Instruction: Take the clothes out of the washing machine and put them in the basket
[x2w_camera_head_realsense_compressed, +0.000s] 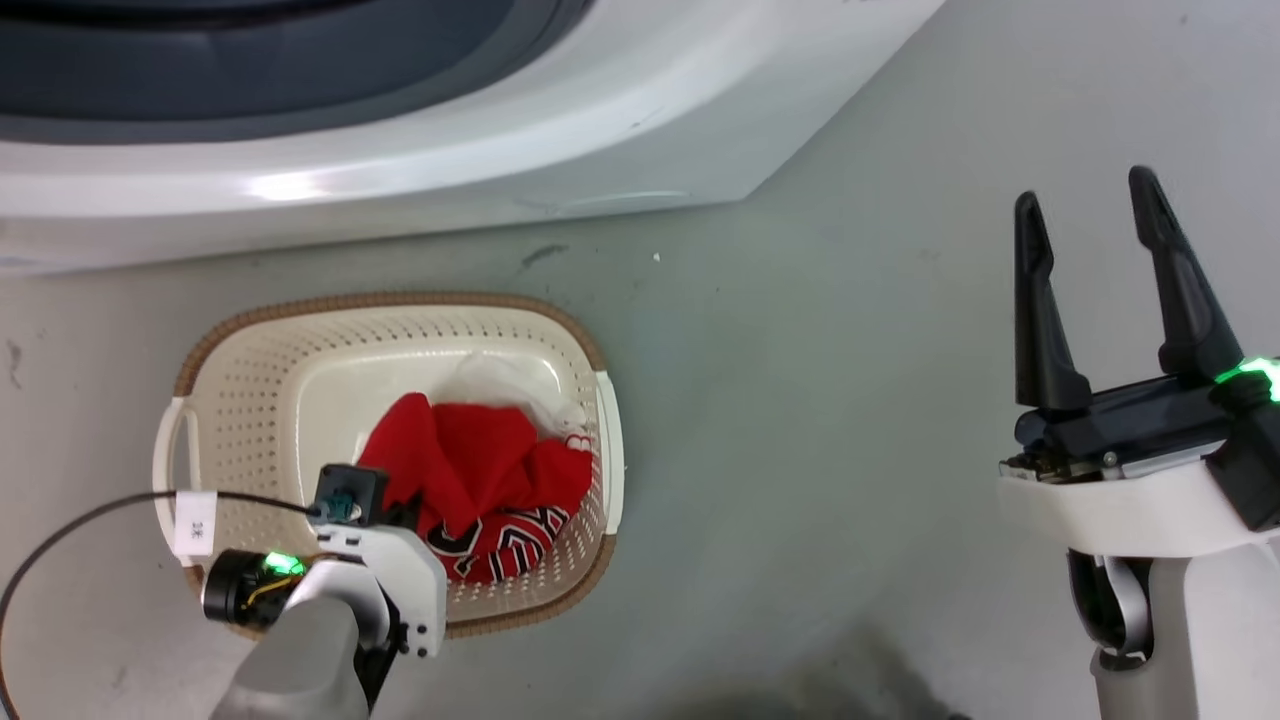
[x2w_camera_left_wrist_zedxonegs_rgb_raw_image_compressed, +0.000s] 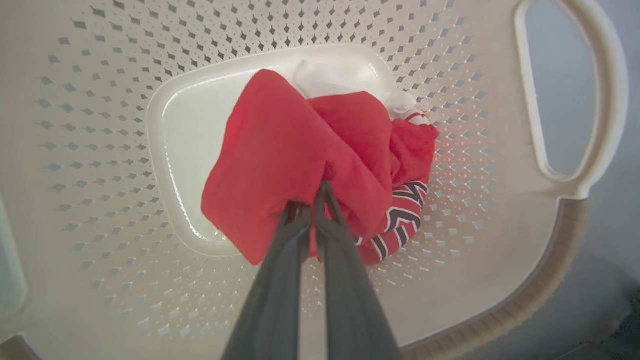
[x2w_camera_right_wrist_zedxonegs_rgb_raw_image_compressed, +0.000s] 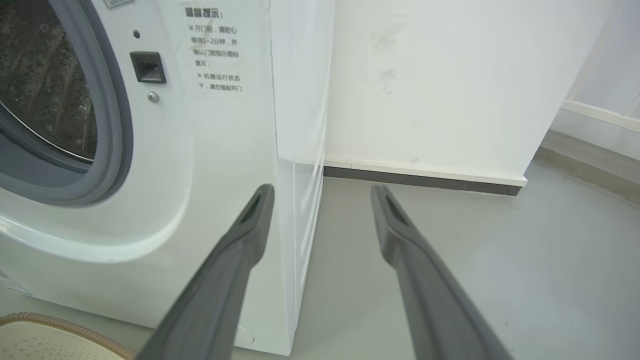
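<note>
The red clothes (x2w_camera_head_realsense_compressed: 480, 480) with black white-edged lettering and a white cloth part lie inside the cream basket (x2w_camera_head_realsense_compressed: 260, 400) on the floor before the washing machine (x2w_camera_head_realsense_compressed: 500, 150). From above, my left gripper (x2w_camera_left_wrist_zedxonegs_rgb_raw_image_compressed: 312, 200) reaches into the basket (x2w_camera_left_wrist_zedxonegs_rgb_raw_image_compressed: 100, 150), shut on a fold of the red clothes (x2w_camera_left_wrist_zedxonegs_rgb_raw_image_compressed: 280, 150); in the head view its fingers are hidden under the wrist. Over bare floor at the right, my right gripper (x2w_camera_head_realsense_compressed: 1090, 215) stands open and holds nothing. The right wrist view has my right gripper (x2w_camera_right_wrist_zedxonegs_rgb_raw_image_compressed: 322, 192) beside the washing machine (x2w_camera_right_wrist_zedxonegs_rgb_raw_image_compressed: 200, 150), with the porthole's steel drum at the left.
A black cable with a white tag (x2w_camera_head_realsense_compressed: 195, 522) crosses the basket's left handle. Behind the machine's right side stands a white wall (x2w_camera_right_wrist_zedxonegs_rgb_raw_image_compressed: 425, 85) with a dark skirting. Grey floor (x2w_camera_head_realsense_compressed: 820, 420) spreads between the basket and my right arm.
</note>
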